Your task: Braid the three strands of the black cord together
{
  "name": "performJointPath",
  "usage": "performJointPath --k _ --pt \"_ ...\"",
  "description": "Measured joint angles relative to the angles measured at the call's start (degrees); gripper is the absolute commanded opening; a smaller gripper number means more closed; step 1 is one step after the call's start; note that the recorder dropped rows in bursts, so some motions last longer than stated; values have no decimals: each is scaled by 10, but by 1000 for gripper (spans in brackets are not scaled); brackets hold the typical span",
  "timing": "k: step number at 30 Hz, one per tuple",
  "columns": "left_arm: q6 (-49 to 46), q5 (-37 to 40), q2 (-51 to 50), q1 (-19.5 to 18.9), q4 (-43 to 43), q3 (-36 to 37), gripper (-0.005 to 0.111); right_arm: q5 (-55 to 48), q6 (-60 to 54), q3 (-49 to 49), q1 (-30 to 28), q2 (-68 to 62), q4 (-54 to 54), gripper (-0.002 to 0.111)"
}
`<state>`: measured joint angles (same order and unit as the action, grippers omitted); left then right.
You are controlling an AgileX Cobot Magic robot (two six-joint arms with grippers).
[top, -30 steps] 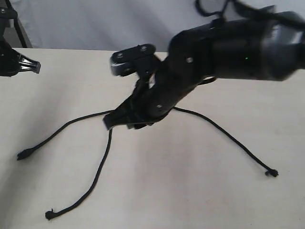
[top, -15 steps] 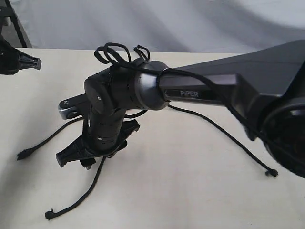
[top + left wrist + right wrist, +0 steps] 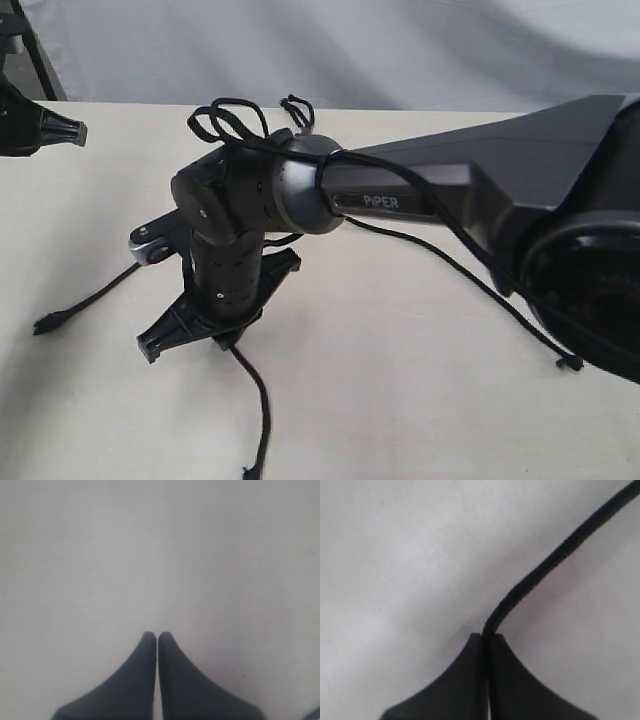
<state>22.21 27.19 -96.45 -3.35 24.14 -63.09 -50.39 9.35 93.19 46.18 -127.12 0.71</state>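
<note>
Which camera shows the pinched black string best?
Right wrist view: the strand is close up, clamped in the right gripper. Exterior view shows it trailing beneath the gripper. Left wrist view shows none.

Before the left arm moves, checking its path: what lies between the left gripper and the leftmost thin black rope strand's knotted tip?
Exterior view: only bare beige tabletop between left gripper and knotted tip.

One word can be read: "PiPER" (image 3: 385, 201), in pale letters with a small i. It is printed on the dark side face of the right arm (image 3: 500, 170), on the long link just behind the wrist, up the arm from the right gripper (image 3: 226, 340). The letters run along the length of the link. Neither wrist view shows any readable writing.
</note>
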Motion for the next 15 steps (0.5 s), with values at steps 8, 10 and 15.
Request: performJointPath --k 8,10,15 --pt "0 0 0 0 -4 0 2 -114 -8 22 -23 102 -222 0" --pt "0 0 0 0 -7 0 2 -132 -8 23 -42 116 -286 0" --pt "0 0 0 0 -11 0 2 -124 -8 23 -119 112 -358 0"
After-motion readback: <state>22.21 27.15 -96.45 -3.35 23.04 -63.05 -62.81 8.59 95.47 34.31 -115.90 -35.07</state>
